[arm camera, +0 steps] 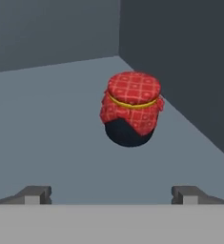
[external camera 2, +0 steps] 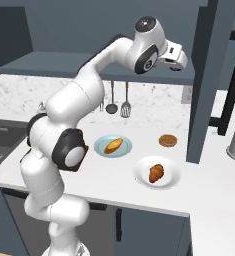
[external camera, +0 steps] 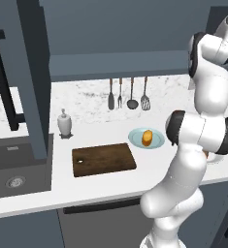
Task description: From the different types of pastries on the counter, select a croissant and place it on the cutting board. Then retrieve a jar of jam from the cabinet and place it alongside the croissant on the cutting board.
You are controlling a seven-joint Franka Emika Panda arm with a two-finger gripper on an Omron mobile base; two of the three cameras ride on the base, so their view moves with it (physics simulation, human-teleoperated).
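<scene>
The gripper [arm camera: 111,194] was spread wide, facing the jar of jam [arm camera: 131,108] near the cabinet shelf's [arm camera: 42,138] back corner; it needed to advance straight, centring the jar between the fingertips before closing.

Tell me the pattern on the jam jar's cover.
Red cloth with a white lattice print on the jar of jam, clearest in the hand view.

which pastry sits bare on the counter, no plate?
The flat round brown disc pastry, directly on the counter. The croissant lies on a white plate, the yellow-orange bun on a light-blue plate.

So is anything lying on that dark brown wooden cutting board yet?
No, the dark brown wooden cutting board lies bare, while the elongated orange-brown croissant sits on a white plate.
</scene>
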